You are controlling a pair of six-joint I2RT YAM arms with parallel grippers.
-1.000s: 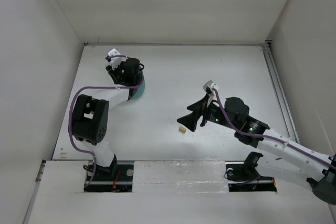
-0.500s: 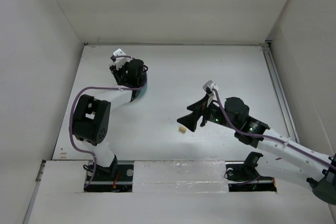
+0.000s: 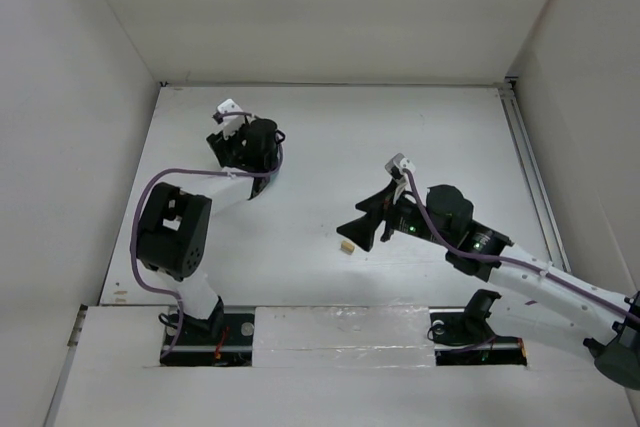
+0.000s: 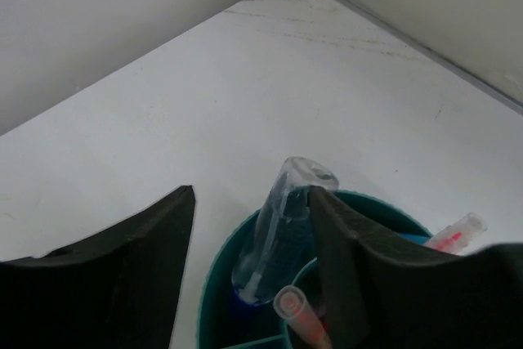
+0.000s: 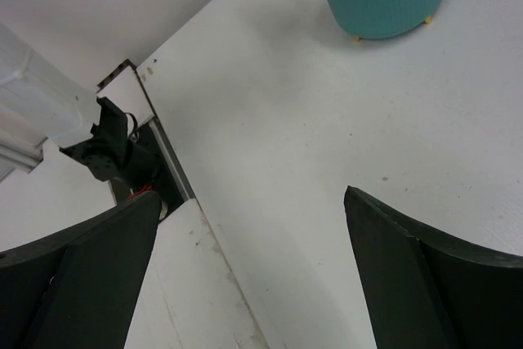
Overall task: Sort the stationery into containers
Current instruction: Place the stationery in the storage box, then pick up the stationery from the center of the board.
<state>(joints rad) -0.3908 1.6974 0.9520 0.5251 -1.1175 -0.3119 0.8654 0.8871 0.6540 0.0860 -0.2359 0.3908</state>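
Stationery: a clear-barrelled pen (image 4: 282,230) stands tilted in the teal organiser cup (image 4: 214,284) at the far-left of the table (image 3: 400,127), w/ a pink pen (image 4: 298,312) poking up beside it. One tan eraser block (image 3: 346,246) lies on the table nr centre, well apart from the cup. Left gripper (image 4: 252,202) hangs over the cup, jaws part-spread w/ the clear pen betw. them, barrel against one finger (image 4: 359,267) but apart from the other, so no pinch; right gripper (image 3: 360,219) is spread wide w/ nothing betw. its fingers, well above the table.
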